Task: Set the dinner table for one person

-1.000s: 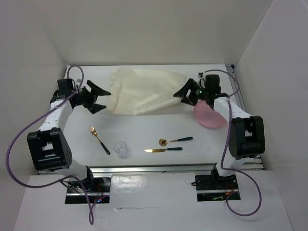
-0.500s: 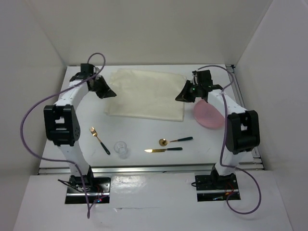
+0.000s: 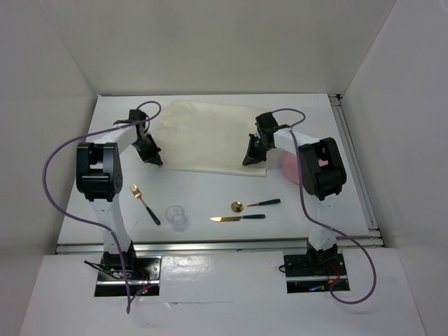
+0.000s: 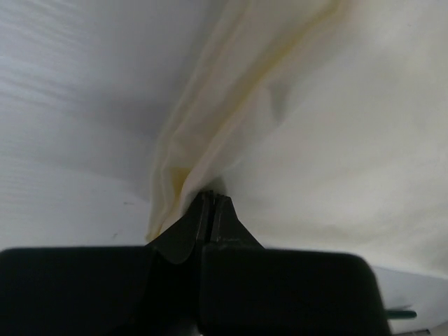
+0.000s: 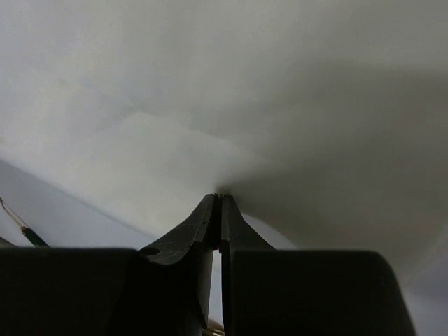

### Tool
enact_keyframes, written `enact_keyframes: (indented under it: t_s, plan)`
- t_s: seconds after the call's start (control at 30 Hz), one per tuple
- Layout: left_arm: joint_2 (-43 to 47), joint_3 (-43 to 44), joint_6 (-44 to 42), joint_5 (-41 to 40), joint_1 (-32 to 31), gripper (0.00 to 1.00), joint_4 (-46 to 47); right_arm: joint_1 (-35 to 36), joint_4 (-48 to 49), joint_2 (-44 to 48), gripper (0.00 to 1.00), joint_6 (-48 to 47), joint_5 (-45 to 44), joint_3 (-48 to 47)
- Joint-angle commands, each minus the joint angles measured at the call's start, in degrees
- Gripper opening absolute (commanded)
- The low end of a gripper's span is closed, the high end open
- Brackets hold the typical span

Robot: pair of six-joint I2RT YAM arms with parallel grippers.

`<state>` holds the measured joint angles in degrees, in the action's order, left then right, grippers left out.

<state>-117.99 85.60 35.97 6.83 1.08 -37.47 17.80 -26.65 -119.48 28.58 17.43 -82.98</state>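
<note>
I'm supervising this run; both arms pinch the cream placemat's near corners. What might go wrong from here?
The placemat is bunched at the left jaws; released so, that corner may lie wrinkled.
Pulled nearer, its edge might sweep the glass or spoon.
The right arm crowds the pink plate and might nudge it.

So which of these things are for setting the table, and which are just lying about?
For the job: cream placemat, pinched by both jaws; pink plate; fork; spoon; knife; clear glass; white table.
Lying about: nothing loose; only the arms' purple cables.
</note>
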Motion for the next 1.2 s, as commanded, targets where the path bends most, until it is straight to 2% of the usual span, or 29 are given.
enact_keyframes:
  t_s: [0.0, 0.27, 0.4, 0.53, 0.63, 0.67, 0.7, 0.77, 0.87, 0.9, 0.97, 1.0, 1.03, 1.17]
  plan:
    - [1.9, -2.72, -1.6, -0.33, 0.32, 0.0, 0.91, 0.65, 0.9, 2.05, 0.1, -0.72, -1.26, 3.16]
    - [6.02, -12.03, 0.07, 0.9, 0.85, 0.0, 0.91, 0.65, 3.27, 8.73, 0.09, -0.19, -3.28, 16.08]
    - [13.38, -19.14, 1.12, 2.22, 0.85, 0.0, 1.43, 1.18, 2.23, 12.16, 0.07, -0.71, -4.5, 20.39]
    - [17.44, -19.78, 1.12, 0.56, -0.9, 0.0, -1.01, 1.18, 1.0, 15.76, 0.07, -0.72, -4.51, 21.63]
    - [19.37, -14.25, 1.12, -2.69, -0.91, 0.01, -3.91, 1.18, -0.41, 17.52, 0.09, -0.72, -4.51, 17.34]
    - [19.38, -12.32, 0.52, -3.4, -1.43, 0.04, -5.66, 1.18, -0.42, 17.53, 0.1, -0.72, -5.03, 14.28]
    - [19.38, -8.13, 0.51, -4.62, -1.43, 0.12, -6.29, 1.18, -1.98, 17.53, 0.11, -0.72, -5.65, 12.51]
    - [18.77, -3.97, -0.11, -5.24, -1.43, 0.19, -6.3, 1.18, -2.78, 17.53, 0.17, -1.24, -6.96, 9.17]
    - [13.25, 6.39, -2.22, -5.25, -1.43, 0.26, -7.25, 0.49, -3.49, 16.04, 0.24, -0.63, -10.65, 3.01]
    - [11.14, 12.25, -2.22, -6.03, -1.43, 0.26, -8.83, -0.04, -4.01, 15.42, 0.34, -0.63, -11.36, 0.22]
    - [4.11, 18.43, -2.92, -6.65, -1.96, 0.26, -10.94, -2.5, -4.02, 14.02, 0.37, -0.1, -11.37, -2.35]
    - [2.0, 24.12, -2.92, -7.52, -1.96, 0.26, -11.91, -3.47, -4.02, 12.53, 0.44, 0.42, -11.37, -4.45]
    - [-1.94, 26.43, -3.44, -7.53, -1.96, 0.26, -12.79, -5.13, -4.02, 11.82, 0.47, 0.43, -11.37, -5.25]
    - [-9.17, 34.53, -3.45, -6.75, -1.96, 0.39, -13.33, -8.39, -3.49, 6.99, 0.5, 0.95, -11.37, -10.61]
